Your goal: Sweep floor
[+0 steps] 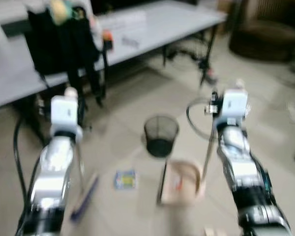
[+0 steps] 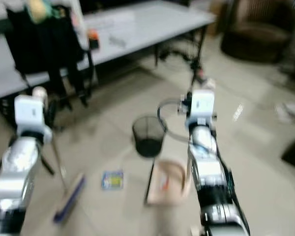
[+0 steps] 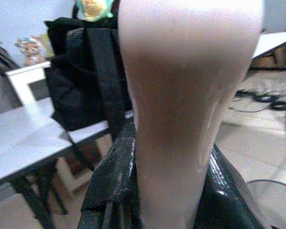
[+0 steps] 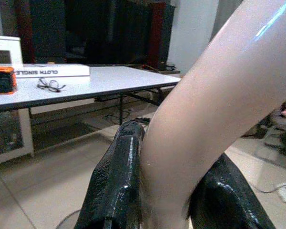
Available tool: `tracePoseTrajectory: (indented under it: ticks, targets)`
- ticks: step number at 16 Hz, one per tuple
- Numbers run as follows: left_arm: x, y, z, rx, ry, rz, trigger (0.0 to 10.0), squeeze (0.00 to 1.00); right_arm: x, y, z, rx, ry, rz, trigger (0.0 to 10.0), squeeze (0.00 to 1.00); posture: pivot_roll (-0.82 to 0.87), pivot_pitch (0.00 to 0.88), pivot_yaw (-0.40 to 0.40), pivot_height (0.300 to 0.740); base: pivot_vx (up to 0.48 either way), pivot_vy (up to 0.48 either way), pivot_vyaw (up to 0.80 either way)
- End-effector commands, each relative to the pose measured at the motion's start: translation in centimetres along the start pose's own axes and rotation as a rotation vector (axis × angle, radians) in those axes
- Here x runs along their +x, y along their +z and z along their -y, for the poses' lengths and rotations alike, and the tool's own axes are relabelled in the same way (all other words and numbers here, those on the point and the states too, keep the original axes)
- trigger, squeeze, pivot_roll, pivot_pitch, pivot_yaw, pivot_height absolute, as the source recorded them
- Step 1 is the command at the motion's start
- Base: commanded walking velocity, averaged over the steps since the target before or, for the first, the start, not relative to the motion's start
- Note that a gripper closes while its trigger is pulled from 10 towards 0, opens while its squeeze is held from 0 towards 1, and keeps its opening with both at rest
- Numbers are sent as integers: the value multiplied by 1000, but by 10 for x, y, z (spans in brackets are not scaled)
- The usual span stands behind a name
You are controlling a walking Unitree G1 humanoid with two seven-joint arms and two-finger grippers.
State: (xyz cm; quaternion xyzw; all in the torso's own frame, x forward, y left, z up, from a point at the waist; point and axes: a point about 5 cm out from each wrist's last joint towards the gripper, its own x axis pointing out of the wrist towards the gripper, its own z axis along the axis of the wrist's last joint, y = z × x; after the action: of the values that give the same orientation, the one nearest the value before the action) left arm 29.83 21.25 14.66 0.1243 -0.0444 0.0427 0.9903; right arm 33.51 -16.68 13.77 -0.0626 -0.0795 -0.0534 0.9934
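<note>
My left gripper [image 3: 169, 162] is shut on the pale broom handle [image 3: 181, 95], which stands between its black fingers [image 3: 112, 176]. The thin handle runs down to the blue-bristled broom head [image 1: 84, 196] on the floor at my left. My right gripper [image 4: 174, 162] is shut on the pale handle of the dustpan [image 4: 214, 95]. The beige dustpan [image 1: 182, 183] rests on the tiles in front of me, its thin pole [image 1: 208, 152] rising to my right wrist. A small blue and yellow packet [image 1: 125, 179] lies on the floor between broom head and dustpan.
A black mesh bin [image 1: 161, 135] stands just beyond the dustpan. A long grey table [image 1: 152, 27] crosses the back with a black backpack [image 1: 64, 39] on it, cables under it. A dark armchair [image 1: 265, 34] sits at the far right.
</note>
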Motion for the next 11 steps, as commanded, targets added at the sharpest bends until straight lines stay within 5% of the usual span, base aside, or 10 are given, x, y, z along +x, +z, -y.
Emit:
tracePoseTrajectory:
  ticks: [1, 9, 11]
  targets:
    - [4, 10, 4, -1, -7, 50, 10000, 0, 1, 1, 8, -21, -25, 5, 10000, 0, 37, 0, 59, 740, 428, 0, 800]
    - [1, 3, 10, -11, -18, 37, 10000, 0, -7, -13, -1, -53, 38, -49, 10000, 0, 32, 0, 52, 740, 430, 0, 705]
    - [1, 1, 14, -29, -44, 36, 10000, 0, -8, -12, -3, -51, 45, -38, 10000, 0, 30, 0, 52, 740, 424, 0, 0]
